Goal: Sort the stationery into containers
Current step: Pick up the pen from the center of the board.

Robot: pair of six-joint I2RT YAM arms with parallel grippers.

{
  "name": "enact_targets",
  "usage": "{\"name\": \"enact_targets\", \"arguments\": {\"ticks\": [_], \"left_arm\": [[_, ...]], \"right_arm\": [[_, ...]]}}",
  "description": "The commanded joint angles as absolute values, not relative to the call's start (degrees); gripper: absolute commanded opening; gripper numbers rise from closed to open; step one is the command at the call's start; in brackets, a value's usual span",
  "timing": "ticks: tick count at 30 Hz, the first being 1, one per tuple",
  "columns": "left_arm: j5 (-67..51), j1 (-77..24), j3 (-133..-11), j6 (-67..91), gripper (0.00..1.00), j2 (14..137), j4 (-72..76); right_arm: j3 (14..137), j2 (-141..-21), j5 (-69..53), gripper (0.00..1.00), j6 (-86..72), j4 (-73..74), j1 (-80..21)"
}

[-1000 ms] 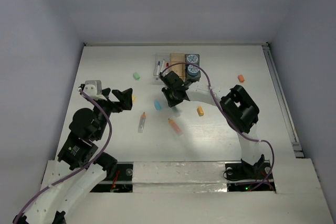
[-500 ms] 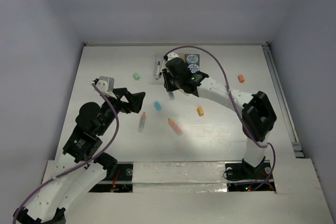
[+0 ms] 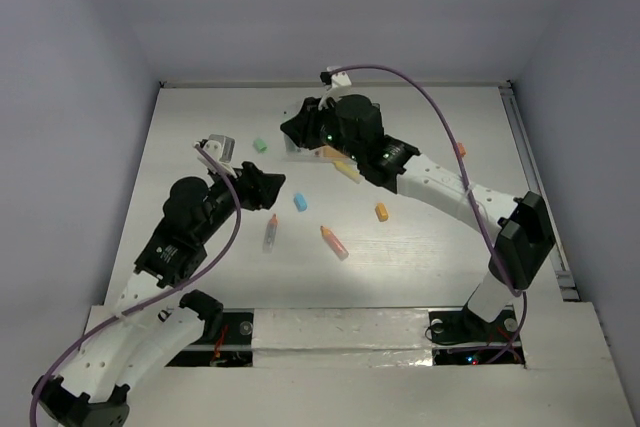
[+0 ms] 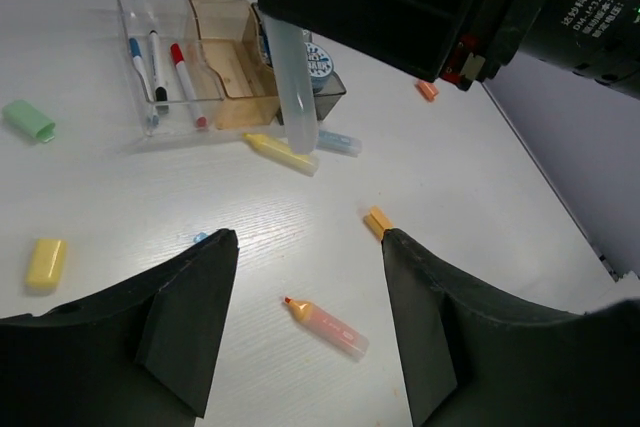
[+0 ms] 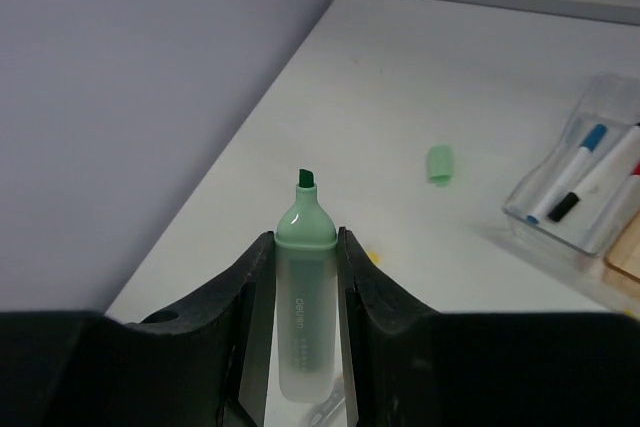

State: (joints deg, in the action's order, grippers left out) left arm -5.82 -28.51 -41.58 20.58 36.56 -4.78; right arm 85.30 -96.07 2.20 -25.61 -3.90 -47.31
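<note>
Reaching from its base to the far middle of the white bench (image 3: 420, 267), the right arm (image 3: 430, 179) hides most of the bins in the overhead view, and from here I cannot tell what the right jaws are doing. The left arm (image 3: 185, 222) angles toward the bench's middle, with the left jaws near a thin pale pen with an orange tip (image 3: 271, 232). Loose around them lie a small green cap (image 3: 260, 145), a short blue cap (image 3: 300, 202), a stubby orange piece (image 3: 381, 212), a pink-and-orange marker (image 3: 333, 241) and a yellow marker (image 3: 347, 169). In the left wrist view the left jaws stand spread above the bench, and the pink-and-orange marker lies below the gap between them. Beyond sit three joined bins. A clear plastic bin (image 4: 165, 125) holds thin white pens (image 4: 155, 57) with blue, black and red caps. Next to it are an orange-tinted bin (image 4: 235, 97) and a dark grey bin (image 4: 335, 87) with round blue-white rolls (image 4: 318, 57) in it. The right jaws hang over this row, and a stubby pale green marker (image 4: 297, 97) hangs down from them in front of the orange-tinted bin. In the right wrist view the right jaws press on both sides of that marker. It is uncapped, its chisel tip points up, and it is held in the air. The green cap lies on the bench beyond it, and the clear bin is at the right edge.
</note>
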Motion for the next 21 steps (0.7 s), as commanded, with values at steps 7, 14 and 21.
{"name": "enact_targets", "arguments": {"ticks": [7, 14, 21], "left_arm": [[-10.5, -26.1, -41.6, 22.9, 0.46, 38.5, 2.2], [-10.7, -24.2, -41.4, 23.0, 0.42, 38.8, 2.4], [-10.5, -24.2, -41.3, 22.8, 0.40, 39.3, 2.5]], "right_arm": [[85.9, -95.7, -5.3, 0.18, -28.0, -11.9, -50.6], [84.8, -95.6, -7.2, 0.18, -28.6, -12.7, -52.6], [84.6, -95.8, -10.6, 0.17, -30.2, -13.2, -53.1]]}}
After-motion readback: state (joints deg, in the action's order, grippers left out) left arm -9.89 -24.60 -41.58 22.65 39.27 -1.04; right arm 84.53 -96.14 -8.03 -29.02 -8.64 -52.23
